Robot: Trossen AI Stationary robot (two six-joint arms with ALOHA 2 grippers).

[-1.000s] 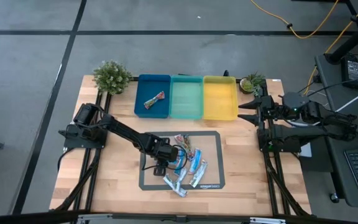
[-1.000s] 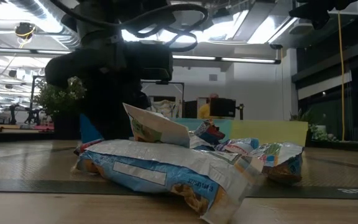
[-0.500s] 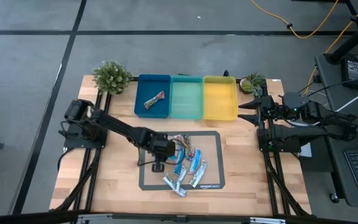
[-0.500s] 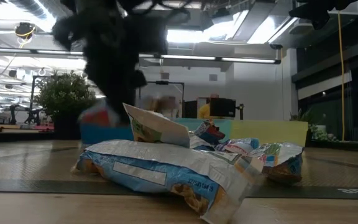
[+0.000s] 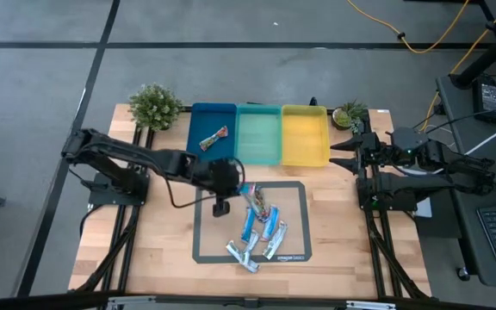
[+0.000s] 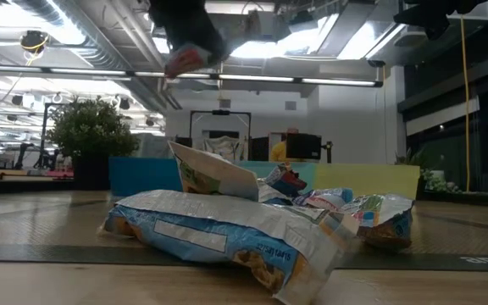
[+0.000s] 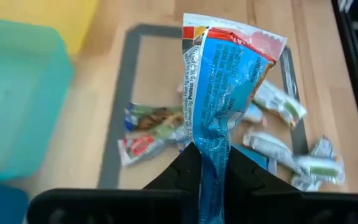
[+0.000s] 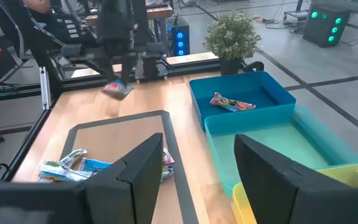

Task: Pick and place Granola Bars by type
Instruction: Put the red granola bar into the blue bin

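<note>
Item: blue bar (image 7: 219, 93), pinched in left fingers (image 7: 207, 171), lifted above mat. Right fingers (image 8: 197, 168) spread, parked at three o'clock. Next: carry to matching bin.

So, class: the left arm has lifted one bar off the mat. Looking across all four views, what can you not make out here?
- Left gripper: shut on the blue bar; the wrapper's small print is unreadable in the left wrist view.
- Low view: that arm is cut off by the top edge and blurred.
- Pile of bars: too small and overlapped in the high view to count.
- Bar in the blue bin: its type is unclear.
- Right gripper: open, idle beside the bins.
</note>
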